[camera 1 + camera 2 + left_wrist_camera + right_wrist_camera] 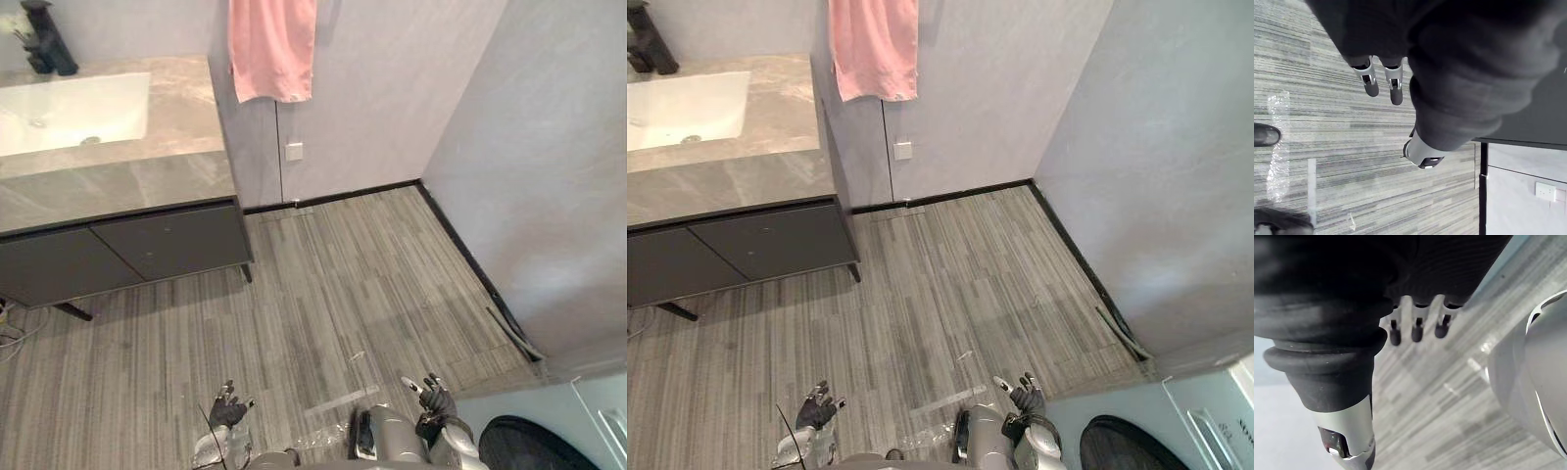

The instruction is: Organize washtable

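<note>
The washtable (pixel 186 122) stands at the upper left: a marble top with a white sink (pixel 69 110), a black faucet (pixel 47 39) at the back and a dark cabinet (pixel 147 245) below. A pink towel (pixel 272 47) hangs on the wall beside it. Both hands hang low over the floor, far from the washtable. My left hand (pixel 227 406) has relaxed, straight fingers (pixel 1371 81) and holds nothing. My right hand (pixel 434 399) is likewise open, its fingers (pixel 1418 330) extended over bare floor.
Grey plank floor (pixel 372 274) stretches between me and the washtable. A white wall socket (pixel 294 151) sits under the towel. A pale blue-green appliance with a dark round door (pixel 529 446) stands at the lower right, along the right wall. A strip of tape (pixel 343 401) lies on the floor.
</note>
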